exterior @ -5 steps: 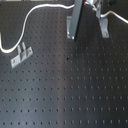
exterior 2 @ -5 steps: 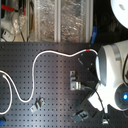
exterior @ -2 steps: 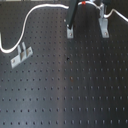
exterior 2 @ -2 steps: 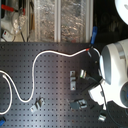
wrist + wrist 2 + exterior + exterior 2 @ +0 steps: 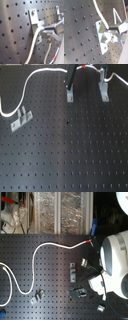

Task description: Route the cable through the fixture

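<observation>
We see long thin white flexible cable [image 5: 27, 86] looping over bench [image 5: 65, 159] from first exterior view's left, red band [image 5: 82, 67] beside pincer [image 5: 71, 83]. Cable looks light, limp; best taken near band. Pincer grasps cable at small silver-grey forked fixture [image 5: 35, 21]. Slanted two-post plate [image 5: 21, 118], second bracket [image 5: 104, 91] stand apart.

Black perforated board [image 5: 75, 159]; slanted two-post plate [image 5: 21, 118] well in from its edge

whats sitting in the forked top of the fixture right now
In the first wrist view the cable lies across the fixture at its fork. The claw covers where it continues, so full seating is unclear.
</observation>
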